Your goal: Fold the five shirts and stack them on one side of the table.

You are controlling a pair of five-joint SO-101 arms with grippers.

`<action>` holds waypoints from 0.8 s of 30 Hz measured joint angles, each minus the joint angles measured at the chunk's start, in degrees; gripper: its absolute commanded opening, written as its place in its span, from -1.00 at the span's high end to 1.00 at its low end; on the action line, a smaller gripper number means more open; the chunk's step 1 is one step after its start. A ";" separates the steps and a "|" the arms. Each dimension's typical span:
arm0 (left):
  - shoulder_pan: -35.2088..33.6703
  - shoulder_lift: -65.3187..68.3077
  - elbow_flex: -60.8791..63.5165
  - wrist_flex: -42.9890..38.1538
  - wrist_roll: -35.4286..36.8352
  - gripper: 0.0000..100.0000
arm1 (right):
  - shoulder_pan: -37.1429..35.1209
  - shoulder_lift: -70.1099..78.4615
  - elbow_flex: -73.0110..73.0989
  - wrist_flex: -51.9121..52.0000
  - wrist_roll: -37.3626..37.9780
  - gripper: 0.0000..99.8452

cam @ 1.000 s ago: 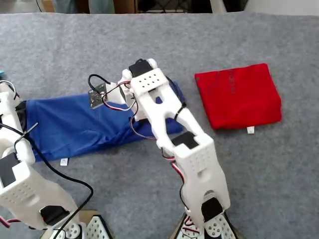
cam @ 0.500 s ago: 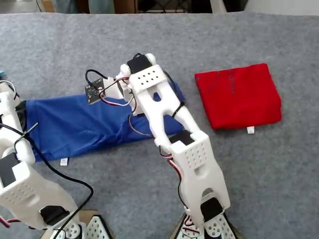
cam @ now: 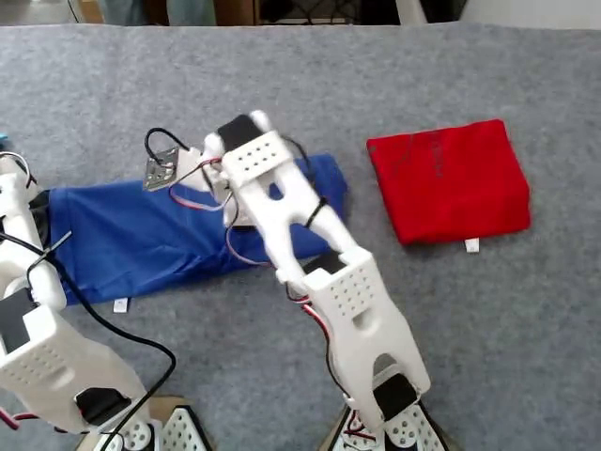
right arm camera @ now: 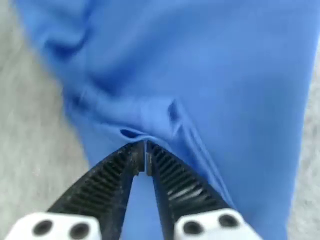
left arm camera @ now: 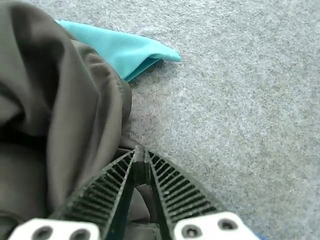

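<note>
While the red shirt (cam: 449, 180) lies folded on the surface (cam: 376, 75), the blue shirt (cam: 141, 235) is half done.
My right tool (right arm camera: 145, 150) is clenched on the blue cloth; my left tool (left arm camera: 140, 155), closed, sits at a crumpled dark shirt (left arm camera: 50, 100) beside a teal shirt (left arm camera: 125, 47), both yet to do.

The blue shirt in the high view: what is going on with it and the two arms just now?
The right gripper is shut on a fold of the blue shirt, which lies as a long strip on the grey table. A red shirt sits folded, apart from it. The left gripper, closed, rests at the edge of a dark cloth, with a teal shirt just beyond it.
</note>
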 measured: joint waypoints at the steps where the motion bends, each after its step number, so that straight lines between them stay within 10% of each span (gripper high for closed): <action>1: 0.00 0.00 0.00 0.00 0.00 0.94 | -0.53 0.97 0.00 -1.41 -1.58 0.97; 24: 0.00 0.00 0.26 0.00 0.00 0.94 | 7.21 -4.13 -0.26 -1.05 -4.57 0.97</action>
